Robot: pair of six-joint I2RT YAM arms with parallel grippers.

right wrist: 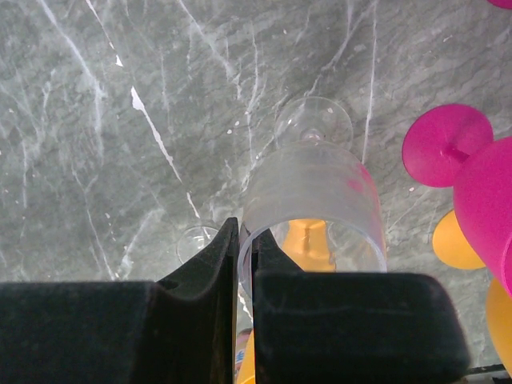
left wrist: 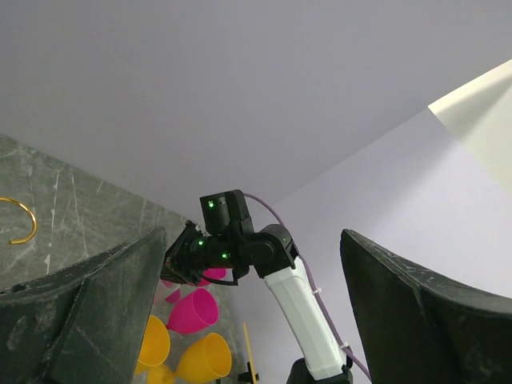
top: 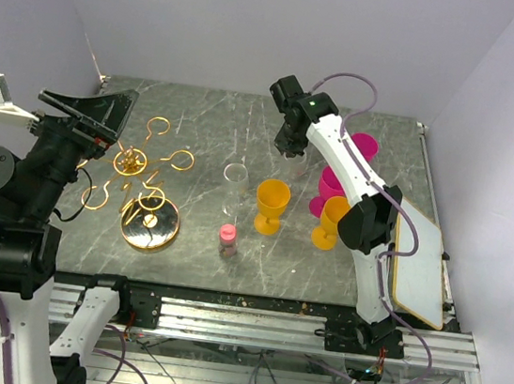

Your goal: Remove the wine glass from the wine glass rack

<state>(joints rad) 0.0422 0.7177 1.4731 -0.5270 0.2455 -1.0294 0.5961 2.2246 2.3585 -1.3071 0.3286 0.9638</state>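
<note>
**Obscured items**
- The right pincer (right wrist: 246,234) fills the lower edge of the right wrist view. Its fingers are pressed together with only a hairline between them.
- The fingers sit at the left rim of the wine glass (right wrist: 312,192). This is a clear frosted glass standing upright on the counter (top: 208,129), at its far centre.
- The fingers hide the near part of the rim. Whether the glass wall is nipped between them cannot be confirmed.
- In the overhead view the wine glass is almost wholly covered by the right wrist and is hard to make out.
- The left pincer (left wrist: 252,240) is spread to its full width and holds nothing.
- The left wrist camera points up at the wall. Of the rack it shows only one gold ring arc, cut off by the left frame edge.

**Edges and clearances**
- The wine glass rack (top: 147,201) stands at the left front of the counter, well apart from the wine glass. The left pincer hangs just beside its upper arms.
- A second clear glass (top: 235,175) stands between the rack and the yellow goblets (top: 272,203).
- The pink goblets (top: 331,188) stand just beside the wine glass, on its right.
- A white board (top: 418,261) lies along the right edge of the counter.
- Bare counter runs along the far edge behind the rack. A second bare strip runs along the near edge.
</note>
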